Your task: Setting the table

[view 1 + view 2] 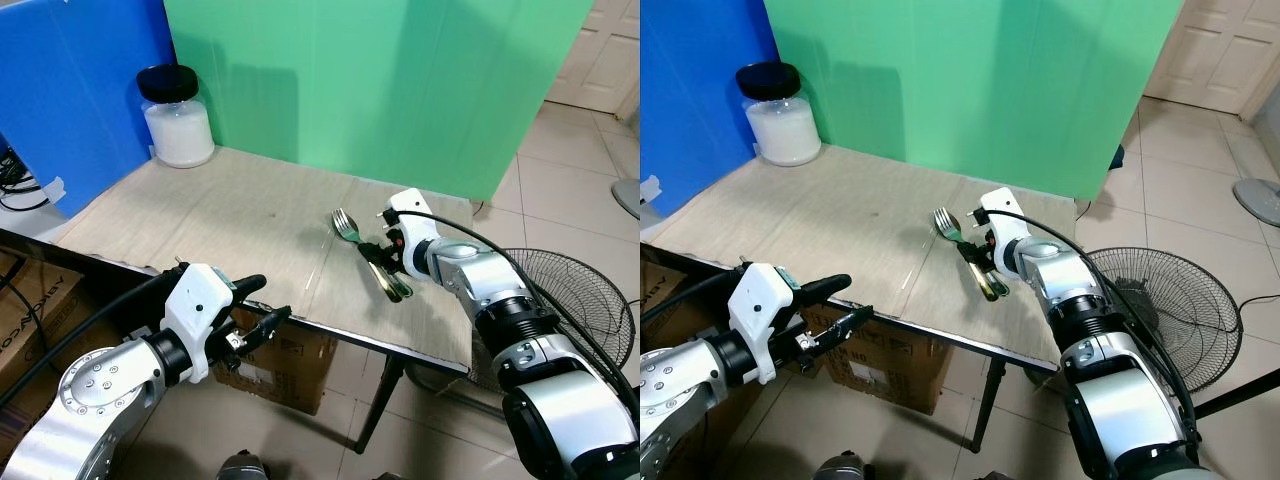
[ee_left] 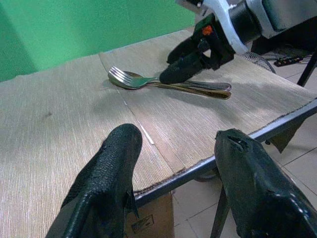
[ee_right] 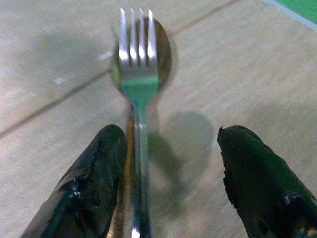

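With its two black fingers spread either side of the handles, the right gripper [image 3: 168,186] straddles a thin, rigid, slippery polished-steel fork [image 3: 137,74] stacked on a spoon [image 3: 166,49] on the beige table [image 1: 200,210]—likely light, best pinched mid-handle; the left gripper [image 1: 258,310] waits open at the table edge.

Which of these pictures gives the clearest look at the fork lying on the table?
The right wrist view: the fork lies close up between the right gripper's open fingers, its tines sharp, stacked on a spoon. The left wrist view shows it side-on, farther off. Both eye views show it small, partly behind the gripper.
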Controlling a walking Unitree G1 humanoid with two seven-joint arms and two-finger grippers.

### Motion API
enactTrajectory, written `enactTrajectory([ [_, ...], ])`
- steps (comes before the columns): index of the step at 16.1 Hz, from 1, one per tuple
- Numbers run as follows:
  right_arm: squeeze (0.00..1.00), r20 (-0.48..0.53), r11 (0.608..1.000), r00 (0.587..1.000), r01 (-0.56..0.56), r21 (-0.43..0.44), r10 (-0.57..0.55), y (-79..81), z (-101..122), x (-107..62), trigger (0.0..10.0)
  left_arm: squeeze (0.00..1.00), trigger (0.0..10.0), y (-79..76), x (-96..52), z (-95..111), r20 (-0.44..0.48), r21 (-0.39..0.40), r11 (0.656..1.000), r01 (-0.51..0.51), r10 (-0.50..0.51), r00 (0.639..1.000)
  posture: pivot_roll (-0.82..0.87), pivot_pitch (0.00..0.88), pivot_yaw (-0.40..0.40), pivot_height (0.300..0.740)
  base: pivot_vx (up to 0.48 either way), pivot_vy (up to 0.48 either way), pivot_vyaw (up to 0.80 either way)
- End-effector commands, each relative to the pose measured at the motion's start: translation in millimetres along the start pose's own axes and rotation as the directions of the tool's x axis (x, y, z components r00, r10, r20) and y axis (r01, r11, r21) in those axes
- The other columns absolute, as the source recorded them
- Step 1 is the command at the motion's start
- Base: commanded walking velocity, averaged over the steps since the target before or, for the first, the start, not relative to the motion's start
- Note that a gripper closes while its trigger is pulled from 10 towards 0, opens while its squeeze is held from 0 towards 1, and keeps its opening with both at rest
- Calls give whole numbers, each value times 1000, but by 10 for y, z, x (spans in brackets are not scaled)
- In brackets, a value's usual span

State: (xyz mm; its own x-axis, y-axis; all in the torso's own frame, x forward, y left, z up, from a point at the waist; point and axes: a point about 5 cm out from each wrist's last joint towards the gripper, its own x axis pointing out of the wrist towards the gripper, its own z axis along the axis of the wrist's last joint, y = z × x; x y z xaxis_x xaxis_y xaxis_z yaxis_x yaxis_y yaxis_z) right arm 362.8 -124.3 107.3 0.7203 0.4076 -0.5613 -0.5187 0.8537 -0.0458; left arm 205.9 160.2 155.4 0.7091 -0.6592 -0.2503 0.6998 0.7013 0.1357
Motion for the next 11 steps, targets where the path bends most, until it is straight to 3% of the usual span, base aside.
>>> enactTrajectory([
  [1, 0, 6, 1000, 1000, 23, -17, -23, -29, 47, -3, 10000, 0, 10000, -24, 9, 42, 11, 15, 1000, 14, -14, 1000, 198, 0, -38, 727, 0, 0, 0],
  [4, 0, -15, 998, 998, 58, -13, -59, -69, -3, 5, 9882, 0, 10000, -26, 4, 39, 9, 17, 1000, 12, -13, 1000, 198, 0, -38, 727, 0, 0, 0],
  [5, 0, -18, 998, 998, 58, -15, -58, -71, -14, 6, 8863, 0, 10000, -25, 3, 38, 9, 18, 1000, 11, -11, 1000, 198, 0, -38, 727, 0, 0, 0],
  [6, 0, -18, 998, 998, 59, -15, -59, -72, -16, 7, 8471, 0, 10000, -24, 2, 39, 9, 18, 1000, 11, -11, 1000, 198, 0, -38, 727, 0, 0, 0],
  [7, 0, -17, 998, 998, 56, -12, -56, -70, -20, 12, 5765, 0, 10000, -23, 2, 39, 10, 18, 1000, 10, -10, 1000, 198, 0, -39, 727, 0, 0, 0],
  [8, 0, -17, 999, 999, 50, -8, -51, -66, -22, 16, 4941, 0, 10000, -22, 3, 39, 10, 19, 1000, 10, -10, 1000, 198, 0, -39, 727, 0, 0, 0],
  [9, 0, -18, 999, 999, 40, -3, -40, -57, -28, 21, 3137, 0, 10000, -22, 3, 39, 10, 19, 1000, 10, -11, 1000, 198, 0, -39, 727, 0, 0, 0],
  [10, 0, -27, 1000, 1000, 12, 18, -11, -33, -47, 28, 0, 0, 10000, -22, 2, 39, 10, 18, 1000, 11, -11, 1000, 198, 0, -38, 727, 0, 0, 0],
  [11, 0, -31, 1000, 1000, 0, 25, 1, -22, -56, 30, 0, 0, 10000, -22, 1, 38, 10, 18, 1000, 11, -12, 1000, 198, 0, -38, 727, 0, 0, 0],
])
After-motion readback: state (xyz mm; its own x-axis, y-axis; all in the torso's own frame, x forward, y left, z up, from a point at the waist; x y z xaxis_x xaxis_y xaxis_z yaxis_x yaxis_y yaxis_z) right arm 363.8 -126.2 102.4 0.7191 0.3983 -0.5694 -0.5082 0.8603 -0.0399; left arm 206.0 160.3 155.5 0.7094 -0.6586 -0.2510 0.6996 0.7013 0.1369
